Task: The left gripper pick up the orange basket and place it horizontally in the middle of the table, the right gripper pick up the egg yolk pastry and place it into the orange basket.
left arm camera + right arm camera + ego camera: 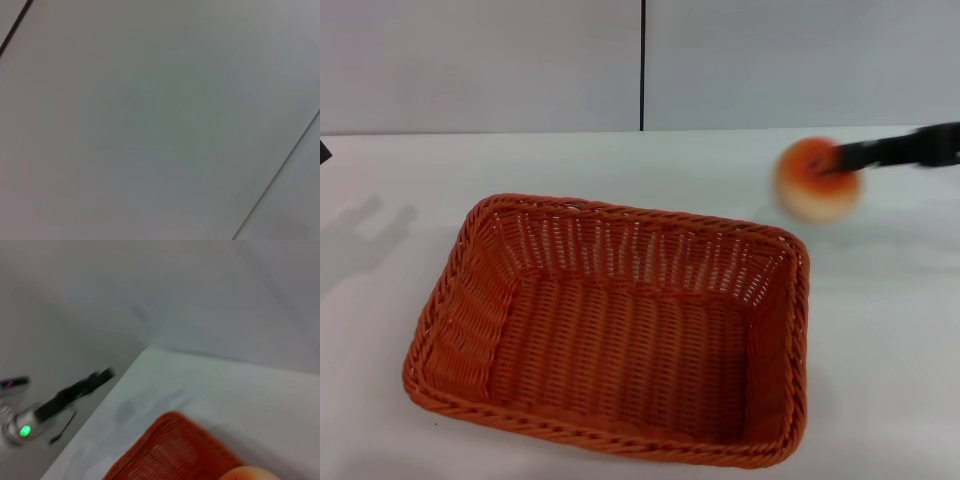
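Above the right side of the table (400, 170), my right gripper (840, 160) reaches in from the edge of the head view, its fingers clamped on the pastry (817, 182), which hangs in the air clear of the tabletop. The pastry sits just beyond the far right corner of the basket (610, 330), not over its opening. The basket lies flat in the middle of the table with nothing in it, long side running across. My right wrist view catches the basket's rim (175, 450) and a sliver of the pastry (250, 474). My left gripper (75, 390) shows in that view, off past the table's edge; I cannot tell how its fingers stand. My left wrist view shows only grey wall panels (160, 120).
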Robot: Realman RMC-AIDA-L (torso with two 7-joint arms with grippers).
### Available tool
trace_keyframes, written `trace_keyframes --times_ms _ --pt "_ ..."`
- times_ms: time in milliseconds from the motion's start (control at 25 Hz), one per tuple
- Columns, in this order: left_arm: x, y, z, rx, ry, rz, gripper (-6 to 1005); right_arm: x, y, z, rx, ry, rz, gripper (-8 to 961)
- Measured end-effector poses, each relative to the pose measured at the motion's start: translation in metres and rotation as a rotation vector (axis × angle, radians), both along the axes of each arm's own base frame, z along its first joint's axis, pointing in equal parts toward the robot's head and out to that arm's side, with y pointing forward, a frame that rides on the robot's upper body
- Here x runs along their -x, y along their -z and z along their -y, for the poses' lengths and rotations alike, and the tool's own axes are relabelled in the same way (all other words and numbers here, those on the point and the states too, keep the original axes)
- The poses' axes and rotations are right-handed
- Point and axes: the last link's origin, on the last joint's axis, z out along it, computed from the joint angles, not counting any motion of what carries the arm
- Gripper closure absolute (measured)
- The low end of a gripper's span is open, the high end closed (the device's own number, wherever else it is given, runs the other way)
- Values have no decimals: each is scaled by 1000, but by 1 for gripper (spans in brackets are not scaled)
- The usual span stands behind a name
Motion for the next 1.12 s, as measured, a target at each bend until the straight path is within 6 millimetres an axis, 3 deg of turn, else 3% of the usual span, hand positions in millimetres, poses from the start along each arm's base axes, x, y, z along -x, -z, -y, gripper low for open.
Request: trace_keyframes --times_ms 80,120,160,320,520,760,920,1040,1120 --pt "0 0 0 -1 0 1 364 17 17 -1 57 -56 9 842" --pt "0 1 0 -1 1 3 364 32 36 -3 113 -111 9 839" --pt "0 1 0 -1 1 3 364 32 36 -3 113 -111 9 836" --pt "-1 2 1 -1 2 5 364 55 78 -7 220 -193 19 824" --pt "0 2 3 0 0 6 364 57 100 -8 234 -226 59 808" --pt "1 3 3 -4 -2 -1 364 56 101 -9 220 -215 46 790" --pt "0 4 2 -10 9 -13 364 54 90 -8 160 -254 28 778" --pt "1 4 3 -30 20 -28 364 49 80 -7 98 -274 22 635" --pt "3 3 8 -64 29 -48 364 33 59 -4 -43 -285 6 539"
